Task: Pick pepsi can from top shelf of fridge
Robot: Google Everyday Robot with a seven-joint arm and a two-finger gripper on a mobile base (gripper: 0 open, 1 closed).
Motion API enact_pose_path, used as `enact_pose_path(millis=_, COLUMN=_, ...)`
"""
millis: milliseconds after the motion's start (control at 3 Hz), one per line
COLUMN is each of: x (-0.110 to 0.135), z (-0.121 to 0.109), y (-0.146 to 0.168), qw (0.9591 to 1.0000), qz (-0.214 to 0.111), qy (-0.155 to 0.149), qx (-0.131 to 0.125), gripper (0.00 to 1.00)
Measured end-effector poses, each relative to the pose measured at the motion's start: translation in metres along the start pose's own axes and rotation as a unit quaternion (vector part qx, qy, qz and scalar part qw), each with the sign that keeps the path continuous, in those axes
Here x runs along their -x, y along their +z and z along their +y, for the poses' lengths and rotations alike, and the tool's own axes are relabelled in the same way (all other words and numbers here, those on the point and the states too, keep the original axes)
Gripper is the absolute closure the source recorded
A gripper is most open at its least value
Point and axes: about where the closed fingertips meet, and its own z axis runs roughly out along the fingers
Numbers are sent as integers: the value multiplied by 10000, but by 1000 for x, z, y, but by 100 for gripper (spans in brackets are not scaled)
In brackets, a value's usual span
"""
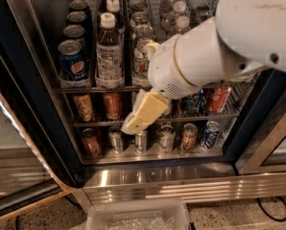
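The pepsi can (72, 61) stands at the front of the leftmost lane on the top shelf (92, 86) of the fridge (23, 95), with several more like it in a row behind. My gripper (136, 121) is cream-coloured and hangs from the big white arm (215, 56). It points down and left in front of the middle rack, to the right of and below the pepsi can, and holds nothing that shows. The arm hides the right part of the top shelf.
Brown tea bottles (108, 51) and green-labelled cans (142, 56) stand in the lanes right of the pepsi cans. Lower racks hold red and orange cans (113, 104). The open glass door (13, 147) is at the left, the steel base (162, 186) and a clear plastic bin (138, 217) below.
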Motion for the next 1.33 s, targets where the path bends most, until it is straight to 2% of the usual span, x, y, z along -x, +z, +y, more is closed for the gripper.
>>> enact_pose_path(millis=333, x=11, z=-6, y=27, qw=9991, qz=-285, qy=213, qx=-215, gripper=0)
enact_pose_path(millis=1000, x=10, z=1, y=28, qw=9987, qz=-379, qy=254, qx=-224, gripper=0)
enact_pose_path(millis=1333, x=7, z=7, y=33, qw=9963, qz=-607, qy=431, qx=-438, gripper=0)
